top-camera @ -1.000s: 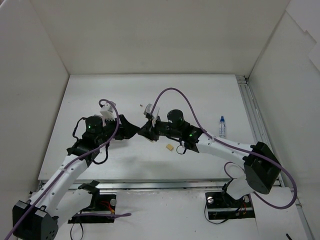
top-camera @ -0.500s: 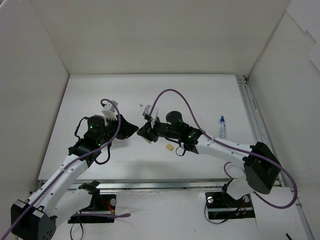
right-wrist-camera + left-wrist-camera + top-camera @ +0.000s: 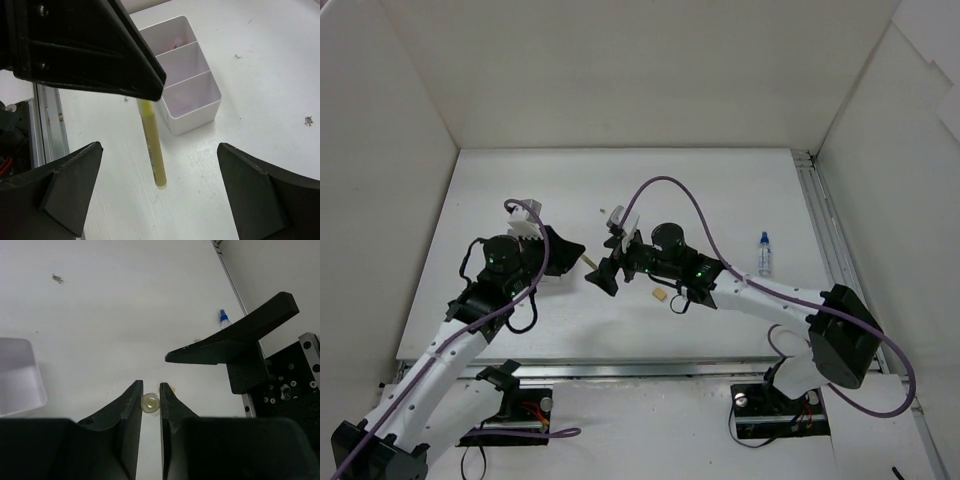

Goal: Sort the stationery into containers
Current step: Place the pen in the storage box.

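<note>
A yellow pen point(image 3: 152, 140) hangs above the table, pinched between the fingers of my left gripper point(image 3: 150, 390), which is shut on it; in the left wrist view I see only the pen's round end point(image 3: 150, 402). My right gripper point(image 3: 160, 195) stands wide open on either side of the pen without touching it. In the top view the left gripper point(image 3: 577, 252) and the right gripper point(image 3: 609, 264) face each other mid-table, with the pen point(image 3: 590, 261) between them. The white divided box point(image 3: 187, 75) stands to the left of the pen, with something pink in its far compartment. A tan eraser point(image 3: 660, 295) lies by the right arm.
A small blue-capped bottle point(image 3: 764, 255) lies at the right, near the metal rail point(image 3: 825, 240). In the left wrist view a corner of the white box point(image 3: 17, 375) shows at the left. Small dark specks point(image 3: 601, 211) dot the table further back.
My left gripper shut on the yellow pen, then my right gripper opened and let it go. The left arm has drawn back only slightly to the left with the pen.
</note>
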Tool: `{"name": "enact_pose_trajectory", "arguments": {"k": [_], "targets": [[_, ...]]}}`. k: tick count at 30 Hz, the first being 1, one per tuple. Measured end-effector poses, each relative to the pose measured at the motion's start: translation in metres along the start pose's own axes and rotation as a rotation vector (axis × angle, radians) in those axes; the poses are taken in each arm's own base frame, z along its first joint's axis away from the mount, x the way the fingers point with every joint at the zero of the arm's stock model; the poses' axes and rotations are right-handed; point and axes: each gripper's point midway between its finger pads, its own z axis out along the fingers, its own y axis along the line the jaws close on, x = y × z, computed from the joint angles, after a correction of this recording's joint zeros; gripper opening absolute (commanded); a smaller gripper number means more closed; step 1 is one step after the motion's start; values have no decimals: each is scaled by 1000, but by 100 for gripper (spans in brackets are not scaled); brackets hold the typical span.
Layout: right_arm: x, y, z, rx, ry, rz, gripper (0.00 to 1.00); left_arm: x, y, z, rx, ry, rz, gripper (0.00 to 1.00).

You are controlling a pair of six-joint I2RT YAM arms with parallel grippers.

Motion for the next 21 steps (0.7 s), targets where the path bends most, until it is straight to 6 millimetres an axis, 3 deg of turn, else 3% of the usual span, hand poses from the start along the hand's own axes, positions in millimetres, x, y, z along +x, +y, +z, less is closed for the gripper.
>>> {"name": "enact_pose_trajectory", "arguments": {"k": [5,11,17,21], "targets": [[-12,-12,-10,99,-35,37,98,-22,17,-14,-145,-76,30,0],[-23,-53,-58,418,-116,141,98,-56,57,-39,-415,-190,63,0],[-4,-106,-111,713,-101,281,98,-87,121,-73,-710,-289,59,0],[11,-111,-131,785,-65,302,98,-95,145,-80,-805,-296,83,0]]}}
